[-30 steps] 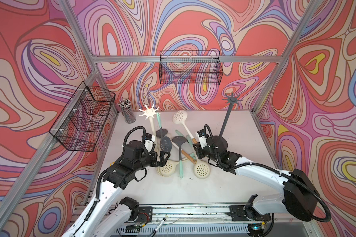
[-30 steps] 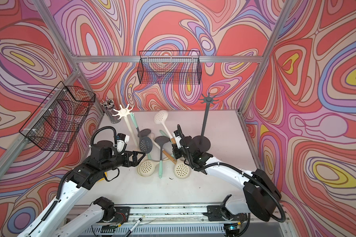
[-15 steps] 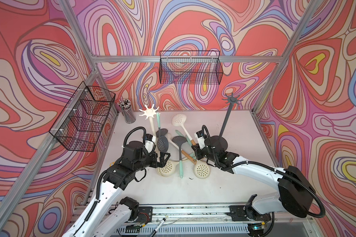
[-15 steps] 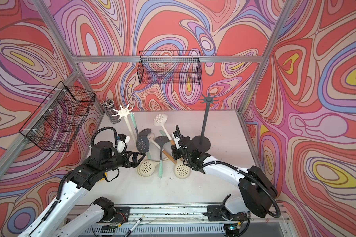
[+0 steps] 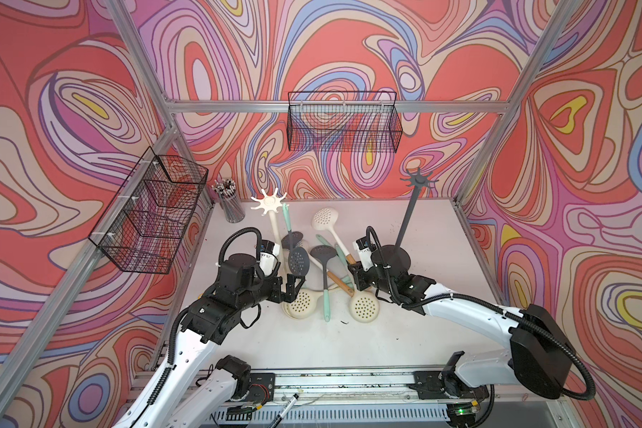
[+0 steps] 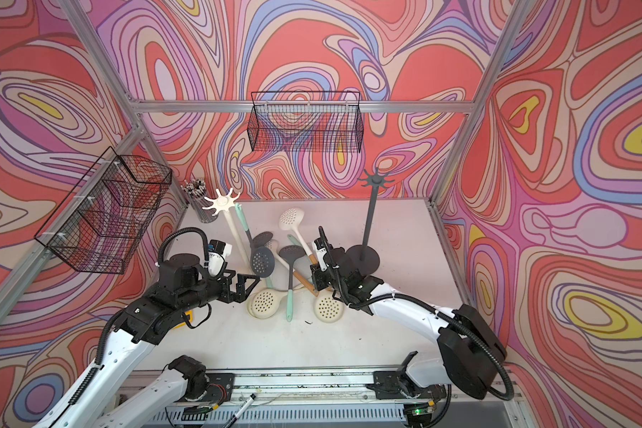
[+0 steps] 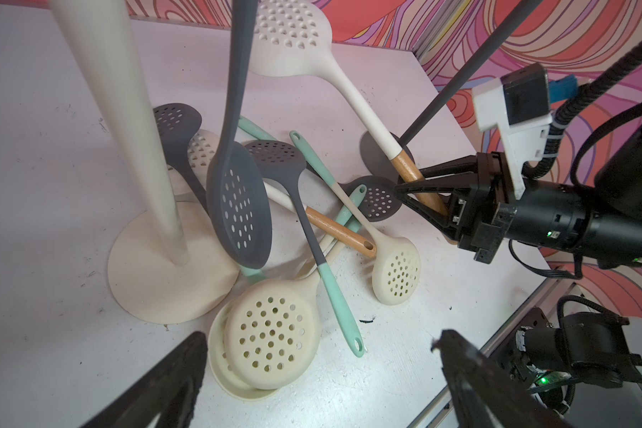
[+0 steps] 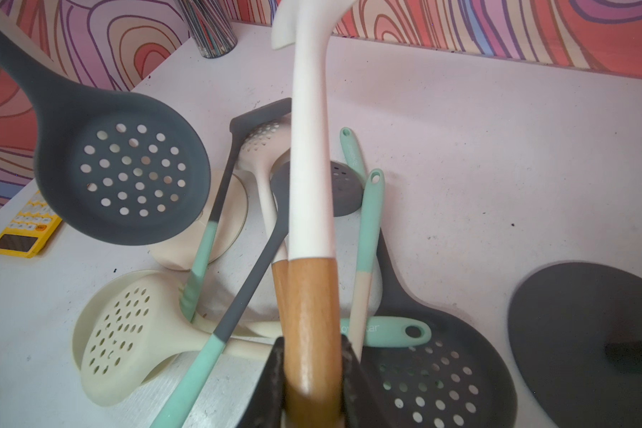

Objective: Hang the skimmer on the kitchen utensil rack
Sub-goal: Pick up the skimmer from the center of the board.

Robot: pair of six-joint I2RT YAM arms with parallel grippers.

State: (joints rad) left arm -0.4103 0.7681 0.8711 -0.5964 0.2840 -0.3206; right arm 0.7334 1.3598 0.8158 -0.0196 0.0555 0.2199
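The skimmer (image 5: 324, 219) is mid-tabletop (image 5: 416, 333), its pale perforated head toward the back edge and apparently raised above the heap of other utensils. The right tool (image 7: 410, 187) is nearly closed, pinching the skimmer's wooden handle close to its end. It should be light and stiff along the handle, with smooth wood that could twist in a narrow pinch. Held this far back, the long shaft will probably let the head swing. A twin on the tabletop has a hanging hole at its wooden tip, so the better hold is probably just above the tip, leaving the hole free for a hook. The dark rack (image 5: 408, 218) stands just beside this tool, its hooks bare. The left tool (image 6: 251, 287) gapes wide and holds nothing, near the cream rack (image 5: 275, 226). Against a second ago, the skimmer's head has drifted slightly toward the front and the right arm has shifted a little; the left tool looks unchanged
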